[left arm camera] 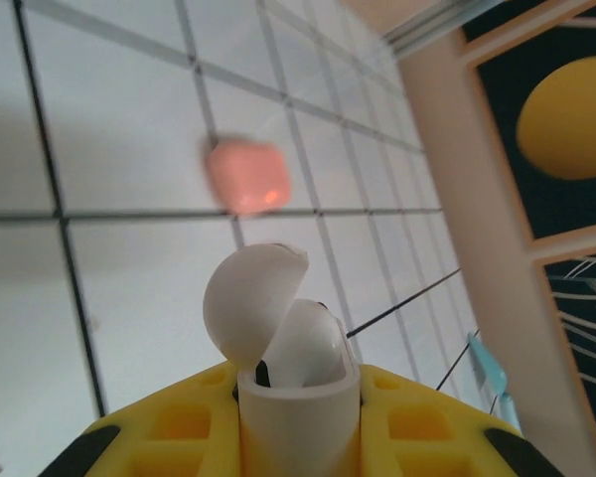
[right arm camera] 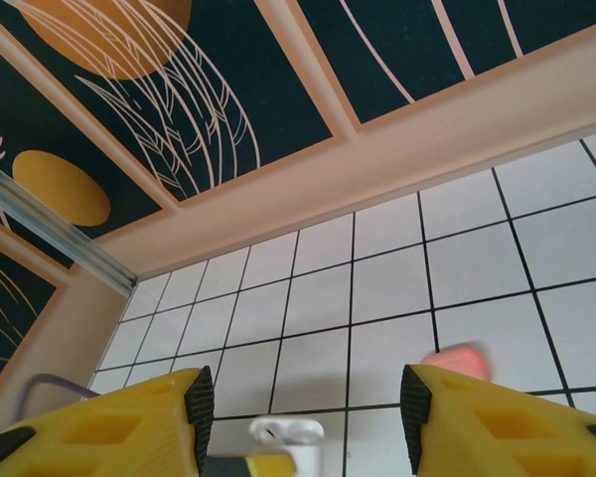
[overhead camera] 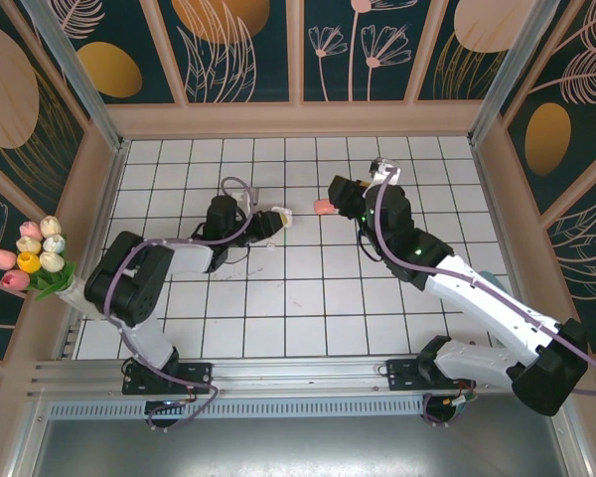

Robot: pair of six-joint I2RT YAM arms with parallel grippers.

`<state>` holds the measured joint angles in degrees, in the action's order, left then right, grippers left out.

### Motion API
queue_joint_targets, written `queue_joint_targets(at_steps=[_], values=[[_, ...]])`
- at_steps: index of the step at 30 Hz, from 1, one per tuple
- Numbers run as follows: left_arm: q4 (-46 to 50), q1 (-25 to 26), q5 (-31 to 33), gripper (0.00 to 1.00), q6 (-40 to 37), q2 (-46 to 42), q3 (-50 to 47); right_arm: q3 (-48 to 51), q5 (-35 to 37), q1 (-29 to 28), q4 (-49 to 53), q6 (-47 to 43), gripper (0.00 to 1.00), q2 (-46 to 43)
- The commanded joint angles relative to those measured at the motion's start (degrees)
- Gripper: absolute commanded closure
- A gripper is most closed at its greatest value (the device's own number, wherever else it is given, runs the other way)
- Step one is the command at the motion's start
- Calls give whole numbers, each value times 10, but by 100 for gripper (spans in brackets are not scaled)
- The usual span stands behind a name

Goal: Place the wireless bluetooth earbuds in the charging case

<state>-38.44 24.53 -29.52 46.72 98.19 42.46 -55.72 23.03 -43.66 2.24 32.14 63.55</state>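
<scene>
The white tiled surface [overhead camera: 278,318] carries two arms: the left arm [overhead camera: 149,273] reaches in from the near left corner, the right arm [overhead camera: 477,288] from the near right corner. The left gripper [overhead camera: 270,221] sits around the middle of the surface, its yellow jaws pinching a white charging case [left arm camera: 298,417] by its lower body. The right gripper [right arm camera: 303,397] faces it, jaws spread with nothing between them. A blurred pink case [left arm camera: 246,176] lies on the tiles between the two grippers, just beside the right one. The white case's lid [left arm camera: 248,303] is flipped open, and a white earbud [left arm camera: 308,348] shows its rounded head inside
</scene>
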Motion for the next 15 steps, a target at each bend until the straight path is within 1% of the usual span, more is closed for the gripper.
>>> queue_joint_targets(at_steps=[1,5,9,12,15], values=[[38,-1,41,100,-41,-50,40,18,0,-7,29,20,45,-7],[89,-8,98,100,-99,-85,78,34,-22,-8,57,30,44,19],[120,-22,167,100,-162,-114,104,44,-55,-18,50,45,44,73],[126,-34,228,100,-210,-138,108,25,-69,-37,43,54,44,142],[121,-43,300,100,-259,-163,99,-31,-88,-51,67,55,45,240]])
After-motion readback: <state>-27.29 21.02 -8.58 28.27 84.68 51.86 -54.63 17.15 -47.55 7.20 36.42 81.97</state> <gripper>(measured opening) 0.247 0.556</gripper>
